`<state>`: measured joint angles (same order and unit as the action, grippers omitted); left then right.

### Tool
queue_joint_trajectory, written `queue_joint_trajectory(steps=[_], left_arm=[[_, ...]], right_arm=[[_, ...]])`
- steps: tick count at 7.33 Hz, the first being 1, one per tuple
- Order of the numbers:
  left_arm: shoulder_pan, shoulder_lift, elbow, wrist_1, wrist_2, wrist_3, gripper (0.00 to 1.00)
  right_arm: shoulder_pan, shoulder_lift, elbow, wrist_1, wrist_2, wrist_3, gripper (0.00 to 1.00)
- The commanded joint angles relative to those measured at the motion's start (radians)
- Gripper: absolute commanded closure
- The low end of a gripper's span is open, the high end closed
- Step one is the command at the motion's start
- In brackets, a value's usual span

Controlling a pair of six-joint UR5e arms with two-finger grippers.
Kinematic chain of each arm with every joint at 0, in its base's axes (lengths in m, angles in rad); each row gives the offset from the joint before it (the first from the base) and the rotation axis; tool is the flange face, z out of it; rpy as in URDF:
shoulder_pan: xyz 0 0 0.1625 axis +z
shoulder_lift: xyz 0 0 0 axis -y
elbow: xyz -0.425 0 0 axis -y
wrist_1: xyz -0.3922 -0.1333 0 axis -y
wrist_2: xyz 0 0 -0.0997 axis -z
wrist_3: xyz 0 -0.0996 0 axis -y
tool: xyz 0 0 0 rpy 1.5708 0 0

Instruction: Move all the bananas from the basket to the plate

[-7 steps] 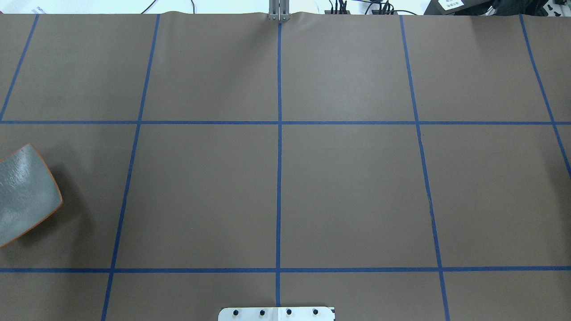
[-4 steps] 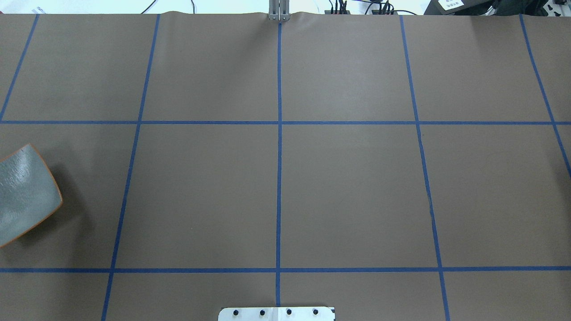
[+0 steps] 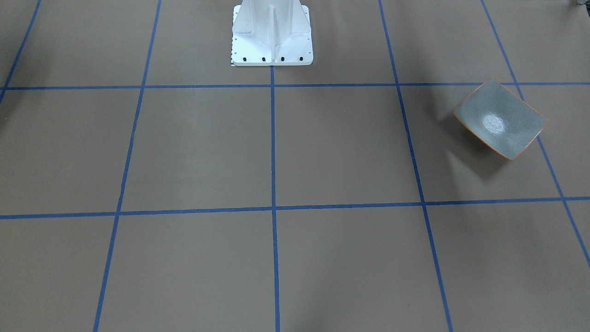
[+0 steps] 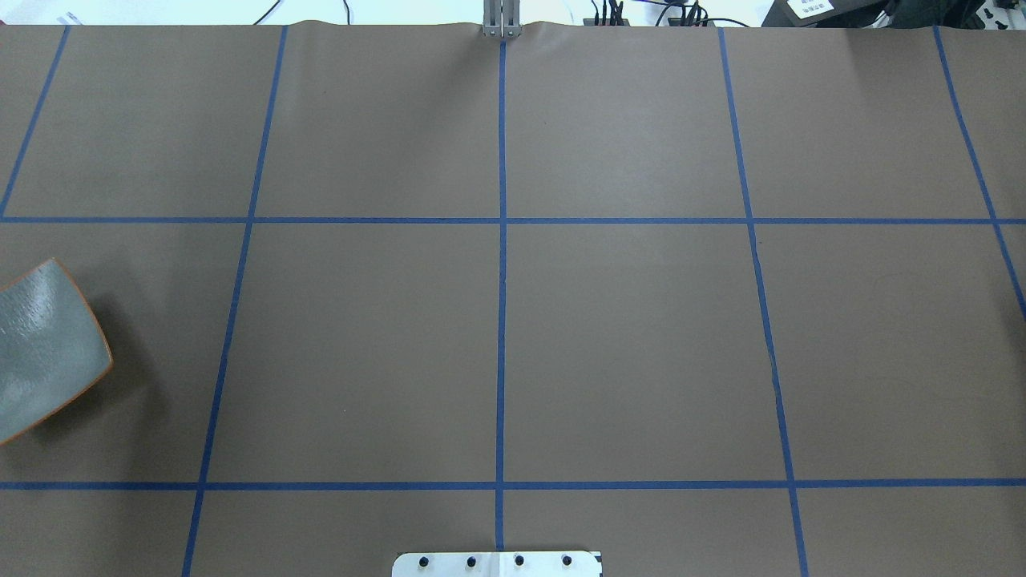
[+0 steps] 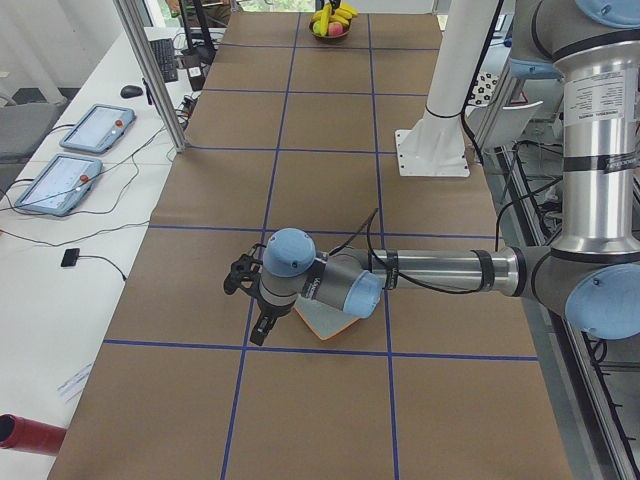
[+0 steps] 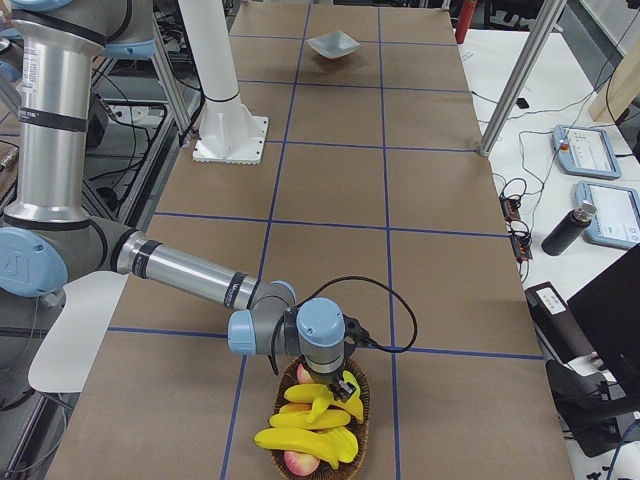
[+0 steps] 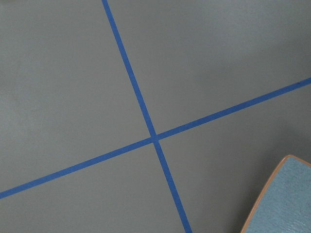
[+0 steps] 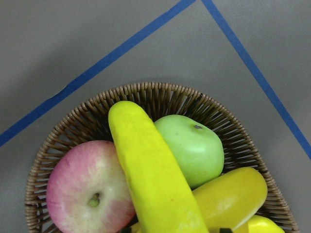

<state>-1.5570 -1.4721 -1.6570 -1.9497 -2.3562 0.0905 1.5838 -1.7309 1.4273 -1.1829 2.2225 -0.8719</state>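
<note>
All bananas (image 6: 300,437) sit in the basket (image 8: 155,92), bottom of the right-side view; the plate (image 4: 48,353) is unmoved and bare at overhead's left edge, so nothing is transferred yet, and whether the left end effector (image 5: 245,303) or right end effector (image 6: 347,385) is open or closed cannot be told.

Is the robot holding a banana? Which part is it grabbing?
Cannot tell. The right pincer sits over the bananas in the basket, seen only from the side. The left pincer near the plate is just as unclear.

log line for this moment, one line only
bananas: in basket | plate: empty | left claw: by plate, state unclear | right claw: over basket, state unclear
</note>
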Motion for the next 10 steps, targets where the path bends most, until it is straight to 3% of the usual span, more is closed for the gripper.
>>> queue_joint_trajectory(steps=[1,4,7,10], left_arm=[[0.0,-0.002,0.0,0.0,0.0,0.0,0.0],[0.0,-0.002,0.002,0.0,0.0,0.0,0.0],[0.0,-0.004,0.002,0.0,0.0,-0.002,0.0],[0.0,-0.036,-0.007,-0.011,-0.031,0.0,0.0]], right_arm=[[-0.001,0.005,0.008,0.0,0.002,-0.001,1.0],[0.027,0.037,0.015,-0.001,0.017,0.002,1.0],[0.067,0.151,0.051,-0.139,0.051,0.04,1.0],[0.03,0.269,0.058,-0.132,0.083,0.314,1.0]])
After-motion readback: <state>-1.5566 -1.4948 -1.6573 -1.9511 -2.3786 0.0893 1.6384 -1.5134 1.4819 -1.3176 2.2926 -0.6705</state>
